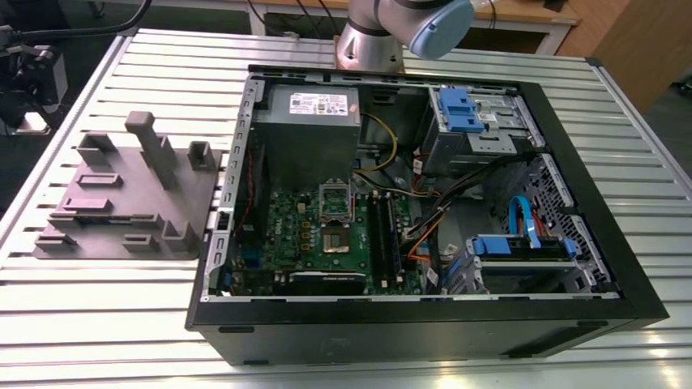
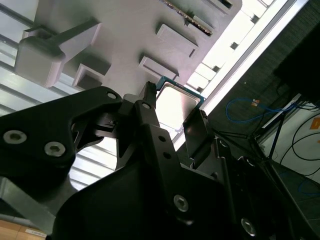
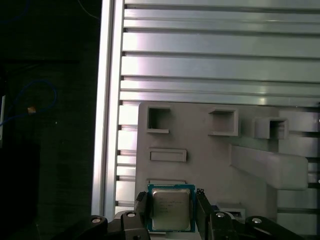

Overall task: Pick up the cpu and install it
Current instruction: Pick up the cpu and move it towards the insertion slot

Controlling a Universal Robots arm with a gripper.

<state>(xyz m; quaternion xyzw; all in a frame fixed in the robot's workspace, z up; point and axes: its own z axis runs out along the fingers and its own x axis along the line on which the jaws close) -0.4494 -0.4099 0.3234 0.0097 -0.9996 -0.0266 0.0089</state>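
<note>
The cpu (image 3: pixel 171 209) (image 2: pixel 176 106) is a small square chip with a silvery top plate and a thin teal rim. In both wrist views it sits between the black fingers of my gripper (image 3: pixel 171 212) (image 2: pixel 172 111). One finger (image 3: pixel 142 206) presses each of two opposite sides, so the gripper is shut on the chip. The grey moulded tray (image 3: pixel 200 150) (image 2: pixel 125 45) lies well below the chip, which is off its surface. In the exterior view the tray (image 1: pixel 130 203) rests on the slatted table beside the open computer case, whose motherboard carries the shiny socket frame (image 1: pixel 333 219).
The black open computer case (image 1: pixel 433 324) fills the middle of the slatted aluminium table (image 1: pixel 108 308). A grey power supply box (image 1: pixel 308 113), blue drive bays (image 1: pixel 471 113) and loose cables (image 1: pixel 433 219) crowd its inside. The arm's base (image 1: pixel 373 44) stands behind the case. Beyond the table edge (image 3: pixel 107 100) is dark floor.
</note>
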